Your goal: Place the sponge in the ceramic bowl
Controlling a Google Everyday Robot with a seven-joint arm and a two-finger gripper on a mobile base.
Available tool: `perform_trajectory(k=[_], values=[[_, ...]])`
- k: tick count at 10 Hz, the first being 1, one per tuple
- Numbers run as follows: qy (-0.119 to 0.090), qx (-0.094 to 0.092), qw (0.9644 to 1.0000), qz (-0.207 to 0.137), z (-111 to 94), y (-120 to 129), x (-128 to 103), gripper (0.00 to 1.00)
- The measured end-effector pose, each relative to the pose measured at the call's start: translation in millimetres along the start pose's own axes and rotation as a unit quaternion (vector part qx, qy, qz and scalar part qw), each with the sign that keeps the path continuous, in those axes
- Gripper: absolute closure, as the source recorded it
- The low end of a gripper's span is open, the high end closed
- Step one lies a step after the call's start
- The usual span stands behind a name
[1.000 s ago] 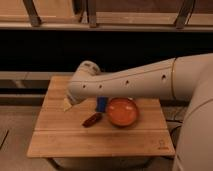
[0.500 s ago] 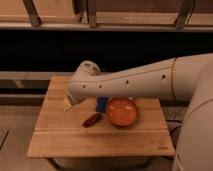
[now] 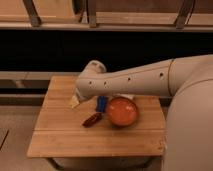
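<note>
Sponge (image 3: pixel 102 103): small bright blue block, resting on the wooden table (image 3: pixel 75 141) just left of the ceramic bowl (image 3: pixel 122 111), outside it; too close to say whether touching the rim. Upper edge tucked under the robot arm (image 3: pixel 135 82). Bowl: round, glossy orange, upright near the middle of the tabletop. Just in front of the sponge and a little to its left, a dark reddish-brown oblong object (image 3: pixel 92 119), lying at a slant, close to the bowl's left side. Arm: pale, reaching in from the right across the back half of the table, bending downward at its left end. Gripper (image 3: pixel 75 102): well above the table to the left of the sponge, only a pale tip showing below the arm; clear of the sponge, not around it. Cannot tell whether released or clenched.
</note>
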Motion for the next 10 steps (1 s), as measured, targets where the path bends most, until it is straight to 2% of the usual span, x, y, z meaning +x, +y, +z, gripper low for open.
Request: perform_trajectory(k=[2, 4, 7, 9, 10], values=[[-0.008, -0.016, 0.9997, 0.016, 16, -10, -1, 0.22], [-0.009, -0.025, 0.9995, 0.015, 31, -13, -4, 0.22], [-0.007, -0.007, 0.9999, 0.014, 44, -44, -2, 0.22], [-0.022, -0.005, 0.9993, 0.03, 49, -64, -8, 0.22], [-0.03, -0.002, 0.9984, 0.047, 50, -81, -4, 0.22]])
